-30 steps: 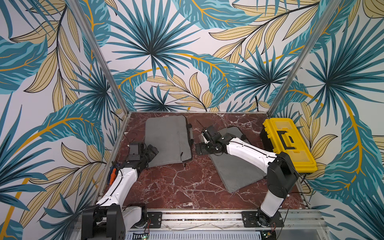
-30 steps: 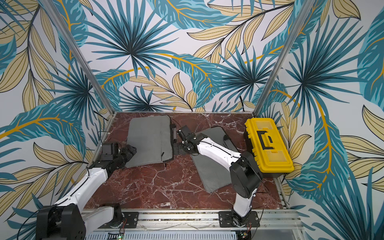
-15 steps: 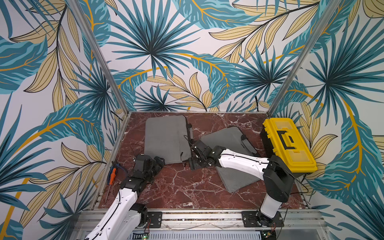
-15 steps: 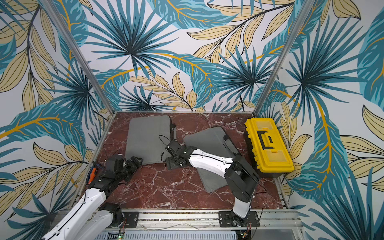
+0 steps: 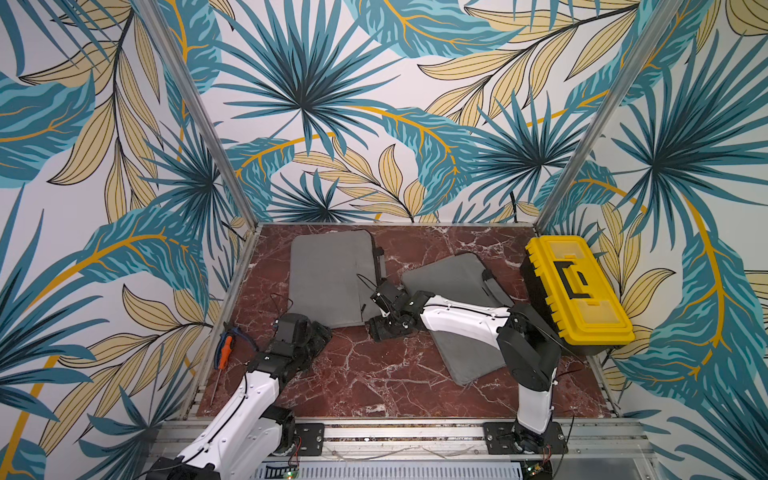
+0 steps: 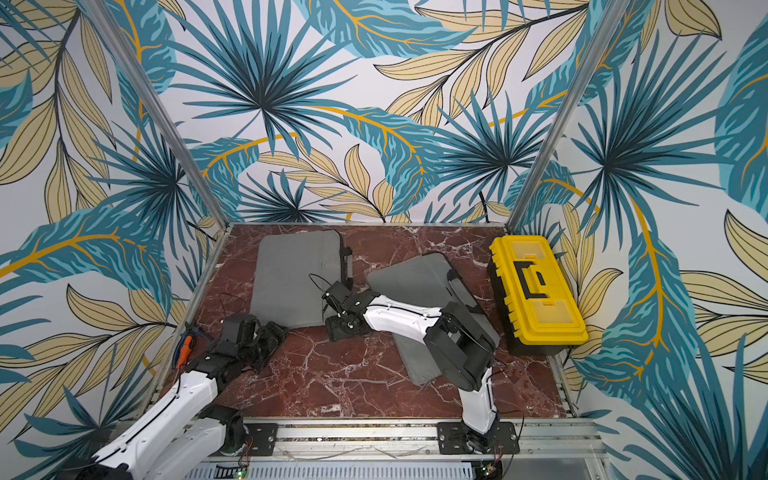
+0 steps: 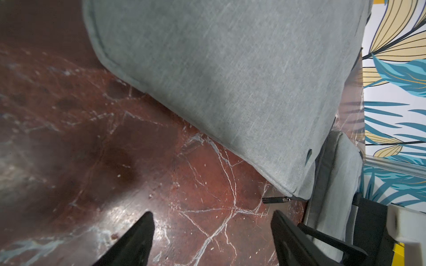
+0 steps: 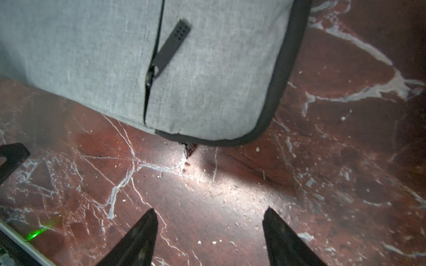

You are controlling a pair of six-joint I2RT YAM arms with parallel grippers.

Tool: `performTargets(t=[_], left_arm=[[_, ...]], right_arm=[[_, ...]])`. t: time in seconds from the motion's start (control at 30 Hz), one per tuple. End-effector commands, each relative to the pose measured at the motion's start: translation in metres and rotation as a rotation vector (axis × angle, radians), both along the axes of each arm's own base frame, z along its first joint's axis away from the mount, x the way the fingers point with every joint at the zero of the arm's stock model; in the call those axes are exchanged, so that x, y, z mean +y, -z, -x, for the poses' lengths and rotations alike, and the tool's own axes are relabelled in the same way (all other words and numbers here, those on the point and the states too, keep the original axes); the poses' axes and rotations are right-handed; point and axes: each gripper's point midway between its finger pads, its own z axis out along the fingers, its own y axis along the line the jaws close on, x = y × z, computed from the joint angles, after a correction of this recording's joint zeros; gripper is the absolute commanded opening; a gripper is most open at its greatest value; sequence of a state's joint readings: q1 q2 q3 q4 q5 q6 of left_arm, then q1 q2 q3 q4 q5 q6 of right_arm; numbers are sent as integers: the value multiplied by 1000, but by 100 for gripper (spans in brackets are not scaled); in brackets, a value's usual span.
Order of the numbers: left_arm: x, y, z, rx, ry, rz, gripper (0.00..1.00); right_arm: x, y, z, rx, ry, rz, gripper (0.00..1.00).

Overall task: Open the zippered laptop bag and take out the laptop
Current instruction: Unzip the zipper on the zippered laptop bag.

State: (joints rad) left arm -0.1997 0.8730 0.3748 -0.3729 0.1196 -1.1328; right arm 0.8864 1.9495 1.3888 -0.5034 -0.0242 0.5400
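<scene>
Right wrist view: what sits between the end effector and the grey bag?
In the right wrist view, only bare marble table. The right end effector stands open, short of the grey bag; a zipper pull pokes out at the bag's corner.

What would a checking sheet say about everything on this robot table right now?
Surface: red marble tabletop, white veins, small crumbs.
Job's things: grey fabric zippered laptop bag lies flat, looks zipped; laptop not seen.
Clutter: second grey fabric bag partly under the right arm; yellow plastic toolbox, closed; orange-handled screwdriver by the left edge.
Grippers: left gripper open, empty; right gripper open, empty; both near the bag's corners.
Cables: thin black cable loops at the right wrist.
Surroundings: leaf-patterned walls, metal corner posts.
</scene>
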Motion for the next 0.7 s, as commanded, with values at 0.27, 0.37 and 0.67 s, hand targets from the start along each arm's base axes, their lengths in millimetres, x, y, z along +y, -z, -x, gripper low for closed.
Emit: performTargets(t=[0.27, 0.37, 0.67], left_arm=[[-10, -15, -41, -102, 37, -8, 76], [-12, -15, -46, -112, 40, -4, 76], [-11, -12, -58, -124, 34, -24, 70]], right_arm=[[20, 14, -9, 27, -70, 25, 54], [19, 22, -11, 52, -62, 40, 49], [14, 30, -25, 73, -24, 52, 41]])
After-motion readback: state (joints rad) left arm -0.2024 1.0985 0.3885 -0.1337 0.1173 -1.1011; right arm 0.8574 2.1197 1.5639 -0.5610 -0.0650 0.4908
